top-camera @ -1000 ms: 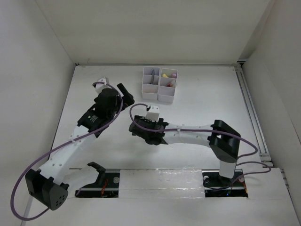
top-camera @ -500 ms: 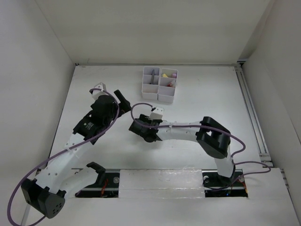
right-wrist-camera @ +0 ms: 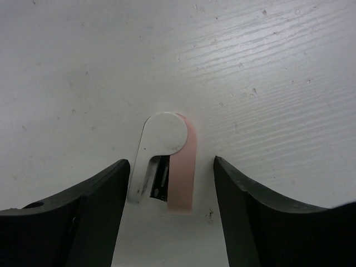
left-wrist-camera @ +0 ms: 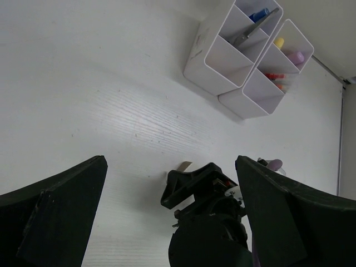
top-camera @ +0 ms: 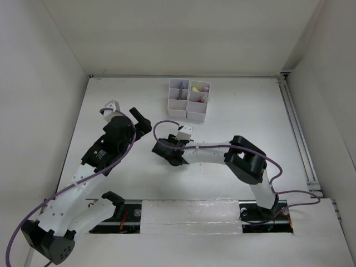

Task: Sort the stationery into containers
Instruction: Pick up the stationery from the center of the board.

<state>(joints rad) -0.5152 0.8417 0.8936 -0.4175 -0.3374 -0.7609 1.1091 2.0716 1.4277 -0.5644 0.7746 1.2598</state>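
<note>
Right gripper (right-wrist-camera: 170, 167): your fingers are spread wide, one on each side of the white and pink piece (right-wrist-camera: 166, 136), not touching it, holding nothing.
White and pink piece: flat on the table (top-camera: 250, 111), well short of the tray (left-wrist-camera: 214, 61).
Left gripper (left-wrist-camera: 171, 161): wide open and empty, hanging over bare table beside your right one.
Tray: at the far side, with a blue marker (left-wrist-camera: 257, 15), yellow highlighter (left-wrist-camera: 278, 42) and purple highlighter (left-wrist-camera: 295, 55) inside.

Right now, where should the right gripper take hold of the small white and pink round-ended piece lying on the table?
Across its two long sides, near mid-length, coming straight down. The small white and pink round-ended piece lies flat with its long sides facing the fingers of the open right gripper, so the narrow width should fit; the rounded end could slip.
</note>
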